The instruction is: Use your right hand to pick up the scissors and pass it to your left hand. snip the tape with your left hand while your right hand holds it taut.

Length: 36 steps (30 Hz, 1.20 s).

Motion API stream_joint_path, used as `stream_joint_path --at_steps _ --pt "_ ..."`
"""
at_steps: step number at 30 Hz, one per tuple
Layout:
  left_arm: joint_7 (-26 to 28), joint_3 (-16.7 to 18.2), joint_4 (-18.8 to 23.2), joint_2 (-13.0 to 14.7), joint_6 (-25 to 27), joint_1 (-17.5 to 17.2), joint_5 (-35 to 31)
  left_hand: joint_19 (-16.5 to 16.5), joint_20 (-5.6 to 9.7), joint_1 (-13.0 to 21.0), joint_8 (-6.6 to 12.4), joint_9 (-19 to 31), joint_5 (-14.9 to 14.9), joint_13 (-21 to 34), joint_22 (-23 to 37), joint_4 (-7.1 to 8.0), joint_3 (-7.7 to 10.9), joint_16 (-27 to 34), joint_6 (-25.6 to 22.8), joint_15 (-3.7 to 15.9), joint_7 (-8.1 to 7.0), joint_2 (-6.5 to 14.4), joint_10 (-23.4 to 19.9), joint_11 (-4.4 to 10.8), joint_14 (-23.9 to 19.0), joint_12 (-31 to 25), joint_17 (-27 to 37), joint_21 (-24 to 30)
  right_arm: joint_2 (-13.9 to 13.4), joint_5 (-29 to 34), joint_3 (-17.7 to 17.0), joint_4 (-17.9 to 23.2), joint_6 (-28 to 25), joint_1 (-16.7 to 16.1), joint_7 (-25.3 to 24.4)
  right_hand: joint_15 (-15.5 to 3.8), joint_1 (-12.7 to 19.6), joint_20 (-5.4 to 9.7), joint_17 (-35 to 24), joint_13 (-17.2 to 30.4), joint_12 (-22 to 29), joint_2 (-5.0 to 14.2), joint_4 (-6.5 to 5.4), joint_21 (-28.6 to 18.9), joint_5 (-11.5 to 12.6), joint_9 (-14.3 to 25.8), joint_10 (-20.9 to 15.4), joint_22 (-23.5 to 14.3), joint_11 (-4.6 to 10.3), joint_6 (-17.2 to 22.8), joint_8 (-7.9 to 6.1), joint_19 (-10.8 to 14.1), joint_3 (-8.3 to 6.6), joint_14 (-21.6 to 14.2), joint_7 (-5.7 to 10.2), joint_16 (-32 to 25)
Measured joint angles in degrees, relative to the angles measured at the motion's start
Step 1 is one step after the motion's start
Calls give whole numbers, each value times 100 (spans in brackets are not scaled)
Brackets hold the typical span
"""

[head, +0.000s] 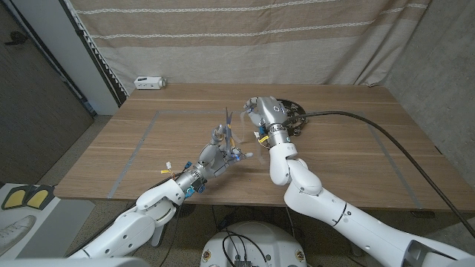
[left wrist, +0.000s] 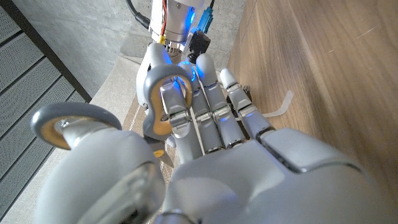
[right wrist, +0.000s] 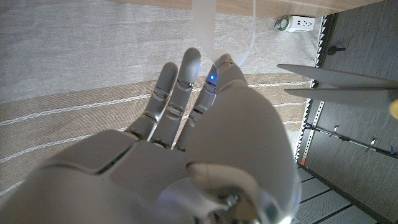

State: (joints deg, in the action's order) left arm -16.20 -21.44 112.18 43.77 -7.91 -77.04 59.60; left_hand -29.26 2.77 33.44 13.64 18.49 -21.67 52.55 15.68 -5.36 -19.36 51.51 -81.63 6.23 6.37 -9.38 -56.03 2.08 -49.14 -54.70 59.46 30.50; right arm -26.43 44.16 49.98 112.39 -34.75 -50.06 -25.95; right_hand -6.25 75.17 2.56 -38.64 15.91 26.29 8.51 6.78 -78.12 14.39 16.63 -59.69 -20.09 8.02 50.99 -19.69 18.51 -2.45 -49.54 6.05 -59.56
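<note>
My left hand point(head: 216, 155) holds the scissors point(head: 228, 124) over the middle of the table, blades pointing up and away from me. Its fingers run through the grey, yellow-lined handle loops point(left wrist: 165, 94). The blades point(right wrist: 339, 84) stand slightly apart just beside my right hand point(right wrist: 199, 118). My right hand point(head: 264, 112) is raised a little right of the scissors, in front of the dark tape roll point(head: 294, 120). A clear strip of tape point(right wrist: 203, 25) runs from its fingertips to the table, and it seems pinched there.
A white power strip point(head: 151, 81) lies at the table's far left edge. A loose curl of clear tape point(left wrist: 279, 106) lies on the wood near my left hand. A black cable point(head: 371, 126) trails to the right from my right wrist. Curtain hangs behind the table.
</note>
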Motion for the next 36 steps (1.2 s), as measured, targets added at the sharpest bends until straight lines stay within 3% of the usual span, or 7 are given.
stream_joint_path --at_steps 14,21,23,30,32,36 --pt "-108 -36 -13 10 49 37 31 0 0 0 0 -1 0 -41 17 0 0 2 0 0 0 0 0 0 0 0 -4 0 195 129 76 -215 -18 59 -96 0 31 -11 -27 0 4 -31 24 -312 -22 0 -147 -27 -45 109 23 -51 23 1 -62 -247" --pt "-119 -61 -22 0 56 39 32 0 0 0 0 -4 0 -6 16 0 0 2 0 0 0 0 0 0 0 0 -15 -22 331 192 91 -292 -105 69 -244 -62 93 -11 -22 -3 4 -93 67 -569 -43 -10 -246 -41 -68 379 -56 -50 66 -105 -156 -466" --pt "-121 -68 -26 -2 57 40 32 0 0 0 0 1 0 -7 16 0 0 2 1 0 0 0 0 0 0 0 -15 -22 375 222 104 -293 -156 75 -289 -53 114 -25 5 -4 4 -114 93 -622 -65 -15 -329 -37 -150 427 -73 -64 40 -117 -203 -504" --pt "-139 -95 -47 -20 57 60 23 0 0 0 0 1 0 -6 16 0 0 2 1 0 0 0 0 0 0 0 -23 -22 435 282 134 -270 -257 83 -346 -51 160 -43 47 -74 4 -160 116 -718 -94 -15 -330 -37 -150 491 -90 -143 17 -134 -227 -535" --pt "-147 -104 -57 -25 58 71 18 0 0 0 0 1 0 -9 16 0 0 2 1 0 0 0 0 0 0 0 -24 -42 446 283 139 -265 -259 84 -347 -50 160 -42 70 -98 3 -160 117 -730 -109 -14 -420 -37 -240 500 -90 -143 17 -134 -236 -550" --pt "-163 -127 -80 -37 68 101 8 0 0 0 0 1 0 -39 16 -1 0 2 1 0 0 0 0 0 0 0 -42 -42 466 287 152 -245 -290 86 -366 -50 160 -42 91 -105 3 -160 117 -774 -110 -14 -420 -37 -240 531 -90 -143 17 -133 -267 -572"
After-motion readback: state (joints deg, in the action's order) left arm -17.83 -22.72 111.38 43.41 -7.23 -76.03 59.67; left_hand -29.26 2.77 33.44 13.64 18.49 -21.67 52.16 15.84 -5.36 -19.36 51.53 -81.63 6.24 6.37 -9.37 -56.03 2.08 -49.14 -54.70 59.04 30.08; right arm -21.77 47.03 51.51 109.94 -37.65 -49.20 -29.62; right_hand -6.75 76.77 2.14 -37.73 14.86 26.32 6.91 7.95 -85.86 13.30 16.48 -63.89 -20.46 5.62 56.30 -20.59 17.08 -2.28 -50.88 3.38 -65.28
